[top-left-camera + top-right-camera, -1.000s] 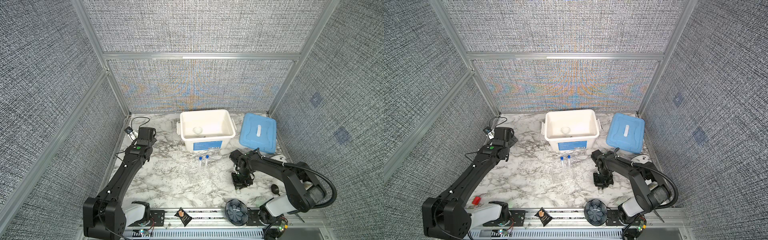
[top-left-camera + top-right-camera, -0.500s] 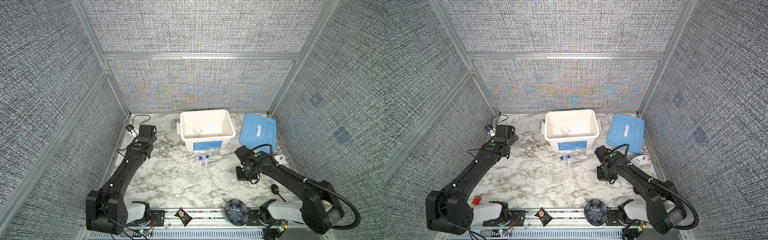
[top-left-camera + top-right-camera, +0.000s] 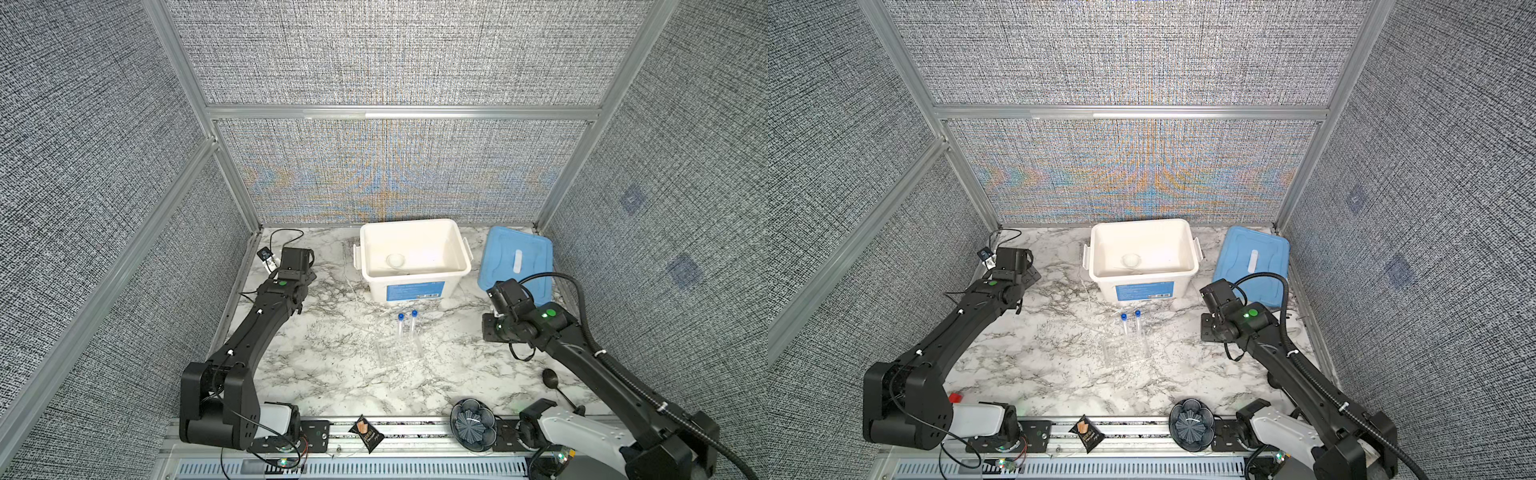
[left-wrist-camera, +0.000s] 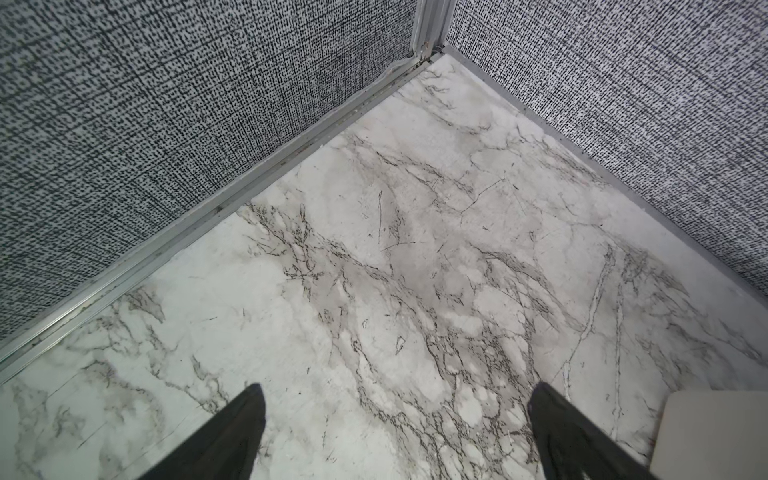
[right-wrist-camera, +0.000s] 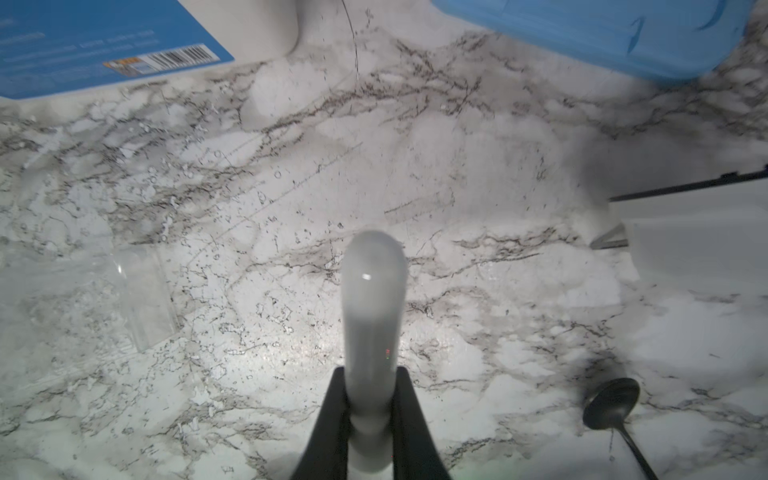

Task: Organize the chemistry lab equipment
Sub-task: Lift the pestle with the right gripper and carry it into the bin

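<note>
Pestle [image 5: 374,299] and right gripper [image 5: 370,384] are joined: the jaws are closed on the white rod's narrow end. Its rounded thick end juts out past the fingertips over the marble tabletop [image 3: 332,365]; whether that end touches the surface cannot be told. In both top views this gripper hangs in front of the blue lid [image 3: 517,262] and off the front right corner of the white tub [image 3: 409,223], with the pestle itself hidden under the arm. The clear rack [image 3: 399,353] stands mid-table, well apart from the gripper, with two blue-capped tubes [image 3: 400,328] upright at its far side. One small white dish [image 3: 395,260] lies inside the tub. A dark spoon [image 5: 611,403] lies on the marble near the gripper. The left gripper [image 4: 397,388] is spread wide and holds nothing, over bare marble in the back left corner, away from all the equipment.
</note>
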Robot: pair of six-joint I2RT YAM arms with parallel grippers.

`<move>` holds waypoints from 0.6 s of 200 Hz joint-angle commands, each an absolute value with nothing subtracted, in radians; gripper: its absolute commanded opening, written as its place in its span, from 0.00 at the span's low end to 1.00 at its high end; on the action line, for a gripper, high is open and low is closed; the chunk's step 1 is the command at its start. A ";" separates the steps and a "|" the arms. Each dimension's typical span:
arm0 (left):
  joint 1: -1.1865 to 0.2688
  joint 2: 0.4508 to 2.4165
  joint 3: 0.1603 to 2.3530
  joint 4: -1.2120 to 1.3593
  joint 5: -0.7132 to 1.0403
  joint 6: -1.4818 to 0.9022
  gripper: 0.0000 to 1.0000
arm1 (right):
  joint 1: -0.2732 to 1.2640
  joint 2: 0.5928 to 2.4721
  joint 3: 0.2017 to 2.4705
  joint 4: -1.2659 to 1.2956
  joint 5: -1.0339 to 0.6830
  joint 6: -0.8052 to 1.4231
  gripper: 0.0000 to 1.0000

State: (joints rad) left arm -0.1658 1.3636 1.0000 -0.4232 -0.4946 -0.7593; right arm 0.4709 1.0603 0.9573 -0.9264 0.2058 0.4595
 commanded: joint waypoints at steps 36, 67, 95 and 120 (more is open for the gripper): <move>-0.160 1.371 0.996 -0.449 -0.469 -0.748 0.99 | 0.472 1.147 1.185 -0.877 0.247 0.309 0.00; -0.159 1.368 1.001 -0.457 -0.433 -0.734 0.99 | 0.470 1.269 1.355 -0.853 0.214 0.275 0.00; -0.159 1.369 1.022 -0.466 -0.381 -0.714 0.99 | 0.471 1.427 1.533 -0.857 0.178 0.266 0.00; -0.158 1.375 1.042 -0.490 -0.370 -0.709 0.99 | 0.470 1.569 1.655 -0.823 0.132 0.247 0.00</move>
